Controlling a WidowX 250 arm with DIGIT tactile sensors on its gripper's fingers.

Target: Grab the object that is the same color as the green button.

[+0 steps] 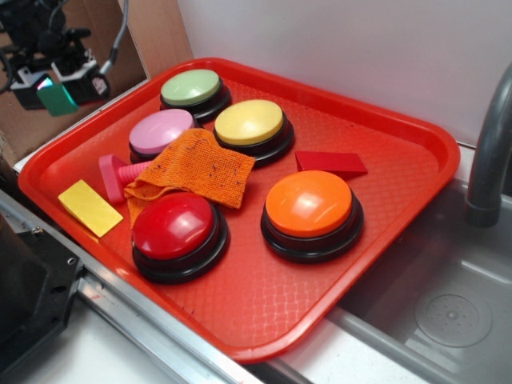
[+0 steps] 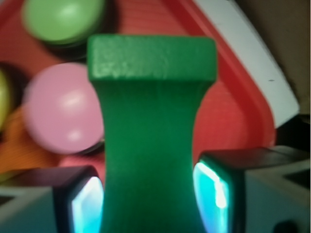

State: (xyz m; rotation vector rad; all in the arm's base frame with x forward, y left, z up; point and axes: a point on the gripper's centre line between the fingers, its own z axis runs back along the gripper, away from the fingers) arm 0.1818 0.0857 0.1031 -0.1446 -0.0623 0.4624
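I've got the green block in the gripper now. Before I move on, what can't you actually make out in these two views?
- Gripper, exterior view: small, in the top-left corner; finger contact on the green block is unreadable.
- Green block, wrist view: bottom cut off by the frame edge.
- Pink bolt, exterior view: its end is hidden under the orange cloth.
- Green button, wrist view: blurred, cropped.

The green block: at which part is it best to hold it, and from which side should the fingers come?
The green block is best held at its narrow waist, one finger on each concave side. The gripper already holds it so: its lit pads press there, and the wider head above them probably helps stop slipping.
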